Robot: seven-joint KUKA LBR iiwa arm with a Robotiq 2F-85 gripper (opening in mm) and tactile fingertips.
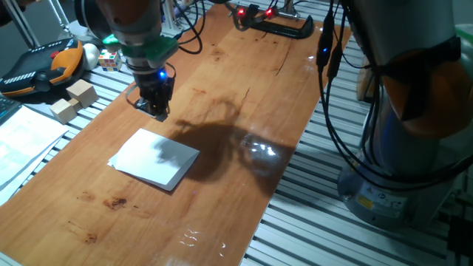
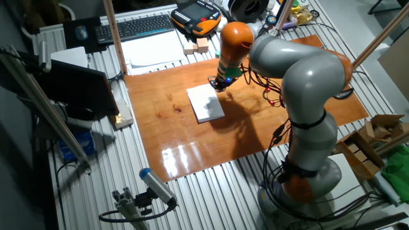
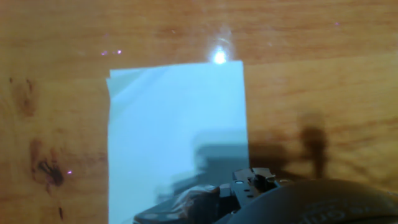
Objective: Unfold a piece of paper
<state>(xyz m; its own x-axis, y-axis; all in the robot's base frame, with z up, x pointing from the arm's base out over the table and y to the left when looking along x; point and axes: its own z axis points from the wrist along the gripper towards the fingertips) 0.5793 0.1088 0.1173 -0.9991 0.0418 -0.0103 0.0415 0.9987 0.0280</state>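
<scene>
Folded white paper (image 2: 206, 103) flat on wooden tabletop (image 2: 192, 144); gripper (image 2: 219, 84) hovers just above paper's far edge, w/o contact.

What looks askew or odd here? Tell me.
Little stands out. The piece of paper lies folded on the wooden table, its layers slightly misaligned at one corner in the hand view. The gripper hovers beside it, holding nothing.

Folded white piece of paper (image 1: 156, 159) flat on the wooden tabletop (layered edges slightly offset)
</scene>
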